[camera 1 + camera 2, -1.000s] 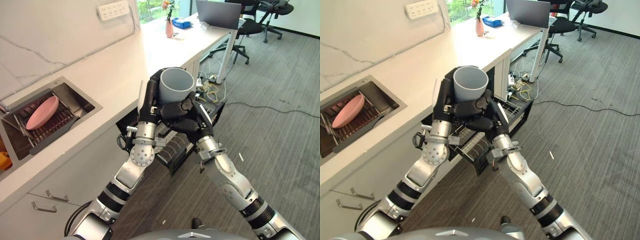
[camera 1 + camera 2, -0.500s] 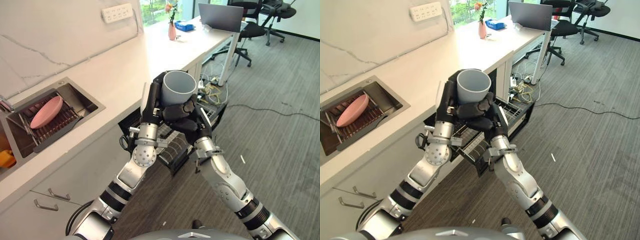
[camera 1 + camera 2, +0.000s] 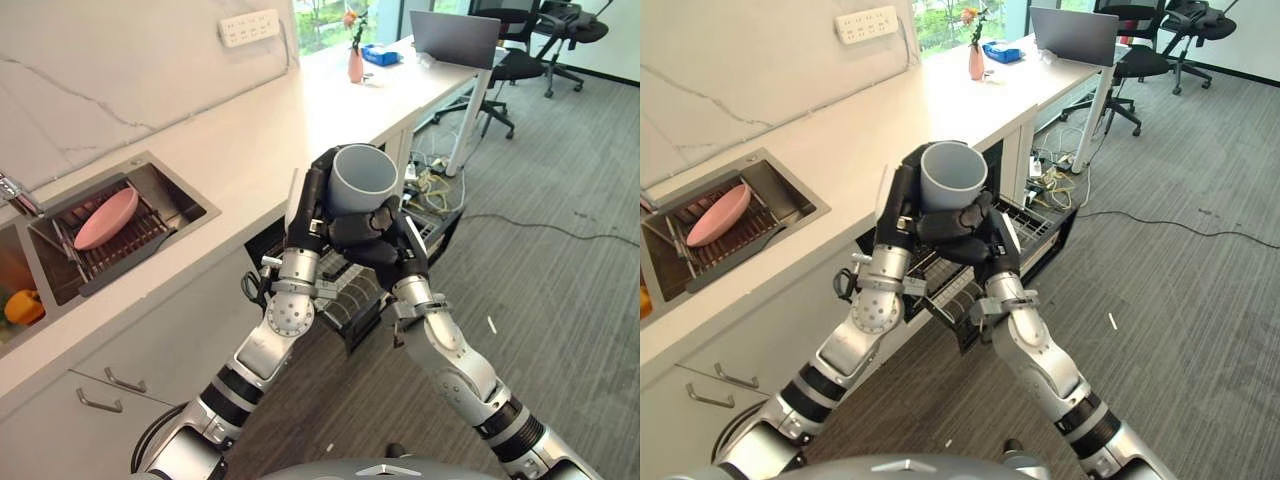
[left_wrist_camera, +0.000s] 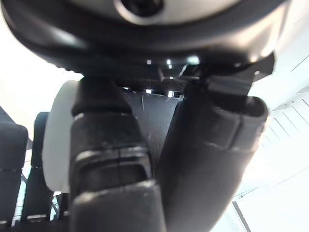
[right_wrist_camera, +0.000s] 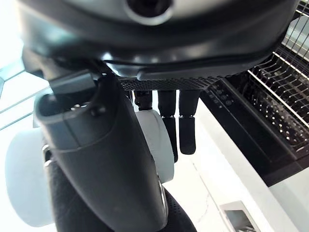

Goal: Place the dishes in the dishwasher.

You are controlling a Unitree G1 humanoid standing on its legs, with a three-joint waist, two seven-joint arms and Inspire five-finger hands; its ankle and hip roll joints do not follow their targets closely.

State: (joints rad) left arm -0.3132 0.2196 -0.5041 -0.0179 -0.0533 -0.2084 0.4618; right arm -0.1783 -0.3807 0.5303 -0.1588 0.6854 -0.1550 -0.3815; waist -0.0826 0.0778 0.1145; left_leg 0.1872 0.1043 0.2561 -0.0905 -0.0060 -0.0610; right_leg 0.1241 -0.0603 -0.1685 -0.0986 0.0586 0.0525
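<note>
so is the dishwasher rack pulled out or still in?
Pulled out. The wire rack juts past the counter front, below the cup in both hands.

Bright daylight enters through the window (image 3: 318, 12) at the far end of the bench (image 3: 240, 125), whose white top is washed pale. The sink (image 3: 110, 225) beside it lies in shade. Both wrist views are overexposed behind dark fingers (image 5: 186, 125) that loom close and soft.
</note>
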